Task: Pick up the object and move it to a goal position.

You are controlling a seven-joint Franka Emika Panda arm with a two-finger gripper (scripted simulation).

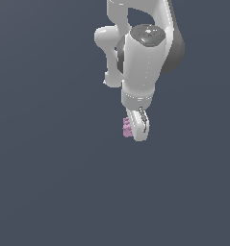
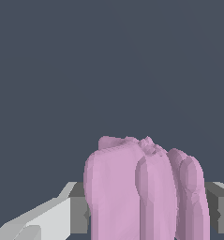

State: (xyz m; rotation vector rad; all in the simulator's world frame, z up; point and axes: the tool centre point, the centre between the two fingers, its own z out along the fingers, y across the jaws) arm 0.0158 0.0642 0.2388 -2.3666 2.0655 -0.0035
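The white two-fingered gripper [image 1: 135, 129] is closed on the small pale pink ridged object [image 1: 127, 128], whose rounded ridges could slip if jolted.

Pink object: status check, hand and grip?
Hand shut on pink object, fingers on both its sides. Pink object low in wrist view. Nothing else in view around it; no goal marker visible.

The white arm [image 1: 138, 53] comes down from the top of the exterior view, wrist pointing downward. Its gripper [image 1: 135, 129] hangs below, fingers [image 2: 48, 220] closed against the pink object [image 2: 141, 192] held between them, the grey pads pressing its sides
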